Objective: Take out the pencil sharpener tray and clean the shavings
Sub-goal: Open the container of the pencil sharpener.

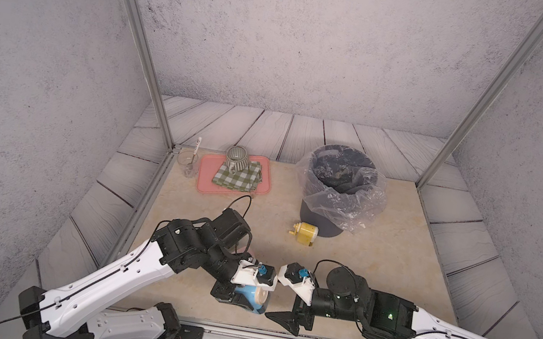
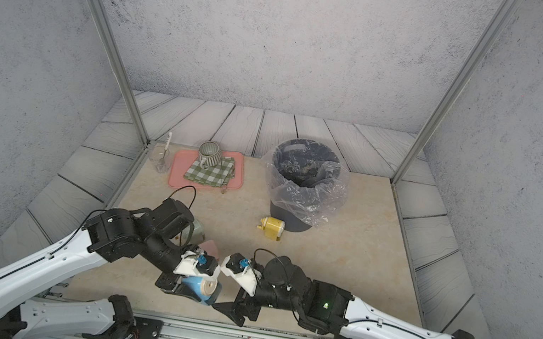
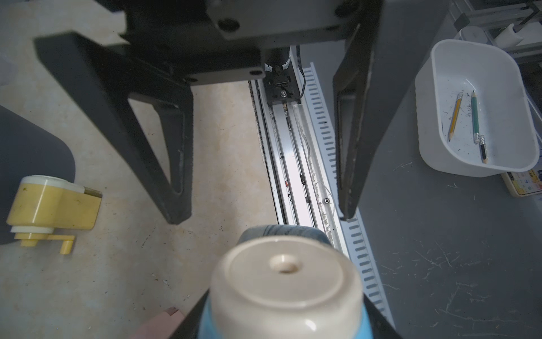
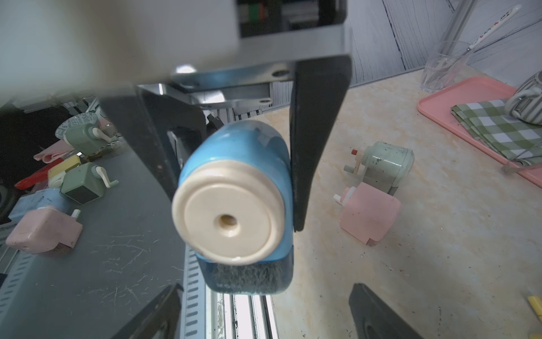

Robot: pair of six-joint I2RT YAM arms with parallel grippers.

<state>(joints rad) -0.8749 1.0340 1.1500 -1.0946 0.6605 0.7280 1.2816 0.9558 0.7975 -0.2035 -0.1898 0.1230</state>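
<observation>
My left gripper point(image 1: 248, 301) is shut on a blue pencil sharpener point(image 1: 256, 296) with a cream front face point(image 3: 286, 293), and holds it sideways above the table's front edge. Under the blue body sits its dark see-through tray point(image 4: 249, 278), packed with grey shavings and still seated in the sharpener. My right gripper point(image 1: 283, 321) faces the cream end, open, with its fingertips point(image 4: 164, 308) spread to either side of the tray and just short of it. Both top views show the two grippers almost nose to nose, with the sharpener point(image 2: 205, 288) between them.
A dark bin point(image 1: 318, 215) lined with a clear bag stands at the back right, with a yellow sharpener point(image 1: 304, 233) lying in front of it. Pink point(image 4: 369, 211) and green point(image 4: 384, 164) sharpeners sit behind the left arm. A pink platter point(image 1: 205, 174) with a cloth and a mug is at the back left.
</observation>
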